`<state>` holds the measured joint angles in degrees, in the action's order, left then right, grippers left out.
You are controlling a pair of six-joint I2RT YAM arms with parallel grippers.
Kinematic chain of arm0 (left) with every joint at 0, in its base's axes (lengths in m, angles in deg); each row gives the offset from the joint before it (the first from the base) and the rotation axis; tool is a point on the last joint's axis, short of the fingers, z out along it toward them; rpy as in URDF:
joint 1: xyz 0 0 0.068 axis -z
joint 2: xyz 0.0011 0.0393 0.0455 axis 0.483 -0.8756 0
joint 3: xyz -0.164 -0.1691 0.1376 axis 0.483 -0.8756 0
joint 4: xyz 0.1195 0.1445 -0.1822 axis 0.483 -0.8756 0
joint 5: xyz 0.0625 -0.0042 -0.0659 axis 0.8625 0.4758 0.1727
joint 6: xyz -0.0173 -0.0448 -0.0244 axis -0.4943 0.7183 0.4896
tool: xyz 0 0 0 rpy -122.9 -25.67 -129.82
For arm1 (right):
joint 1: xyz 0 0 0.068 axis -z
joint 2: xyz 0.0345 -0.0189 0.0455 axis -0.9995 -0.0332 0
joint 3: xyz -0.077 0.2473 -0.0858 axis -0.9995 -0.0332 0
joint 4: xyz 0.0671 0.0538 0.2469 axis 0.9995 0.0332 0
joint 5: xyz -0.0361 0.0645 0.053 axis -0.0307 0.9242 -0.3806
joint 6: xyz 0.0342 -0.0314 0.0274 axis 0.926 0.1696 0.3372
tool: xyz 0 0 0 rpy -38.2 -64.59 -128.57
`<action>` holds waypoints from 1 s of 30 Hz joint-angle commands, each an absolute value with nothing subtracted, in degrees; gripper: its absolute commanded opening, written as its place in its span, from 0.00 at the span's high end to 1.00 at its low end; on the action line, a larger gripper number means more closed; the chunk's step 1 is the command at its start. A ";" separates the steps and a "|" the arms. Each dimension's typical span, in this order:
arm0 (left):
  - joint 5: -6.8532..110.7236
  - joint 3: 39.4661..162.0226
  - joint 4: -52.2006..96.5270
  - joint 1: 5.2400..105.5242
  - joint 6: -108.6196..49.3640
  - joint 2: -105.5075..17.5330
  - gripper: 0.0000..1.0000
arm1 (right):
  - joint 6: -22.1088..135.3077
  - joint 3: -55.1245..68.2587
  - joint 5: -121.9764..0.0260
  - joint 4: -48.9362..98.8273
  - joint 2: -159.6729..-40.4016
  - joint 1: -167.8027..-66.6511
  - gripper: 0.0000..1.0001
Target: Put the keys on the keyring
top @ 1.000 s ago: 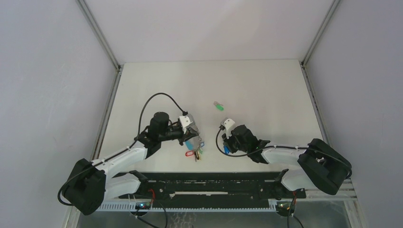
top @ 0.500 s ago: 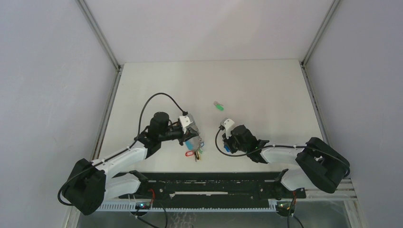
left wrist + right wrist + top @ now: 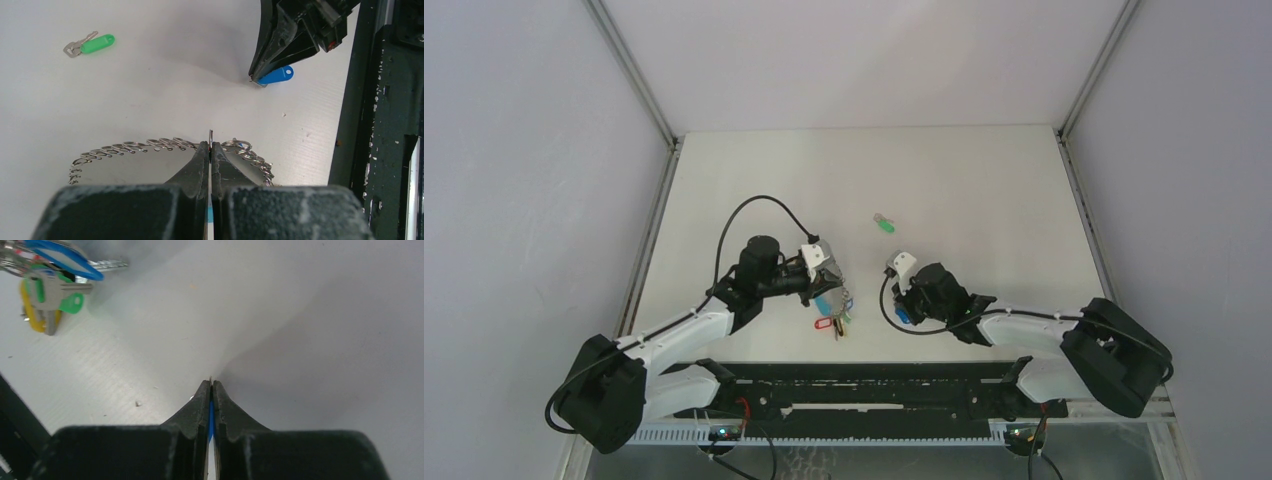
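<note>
On the keyring (image 3: pixel 827 300) hang coloured tags (image 3: pixel 823 323).

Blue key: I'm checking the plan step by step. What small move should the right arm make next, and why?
Probably lift the blue key slightly off the table. The right gripper is shut on it down at the surface, while the left gripper holds the keyring nearby.
</note>
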<state>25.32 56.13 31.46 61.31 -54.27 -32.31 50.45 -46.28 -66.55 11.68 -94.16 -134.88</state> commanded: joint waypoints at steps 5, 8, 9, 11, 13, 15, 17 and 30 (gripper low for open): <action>20.28 56.88 33.86 61.05 -54.70 -31.03 1.00 | 40.45 -42.00 -54.29 14.51 -86.36 -133.60 1.00; 18.24 57.11 33.81 61.06 -55.15 -31.33 1.00 | 36.03 -41.18 -49.91 15.14 -84.93 -133.01 1.00; 17.61 57.06 33.78 61.05 -55.35 -31.36 1.00 | 34.82 -40.86 -48.57 15.24 -84.57 -132.82 1.00; 16.14 57.06 33.72 61.05 -55.73 -31.36 1.00 | 32.55 -40.24 -45.57 15.30 -84.15 -132.26 1.00; 15.19 57.14 33.53 61.05 -56.15 -31.35 1.00 | 30.29 -39.42 -42.22 15.74 -84.00 -131.69 1.00; 14.22 57.32 33.20 61.05 -56.59 -31.38 1.00 | 28.50 -38.22 -39.71 16.48 -84.19 -131.37 1.00; 13.30 57.61 32.70 61.14 -57.09 -31.73 1.00 | 26.94 -36.86 -37.37 17.20 -84.16 -131.34 1.00; 9.62 58.89 31.24 61.77 -58.79 -33.95 1.00 | 20.38 -30.79 -37.58 21.36 -87.67 -134.75 1.00</action>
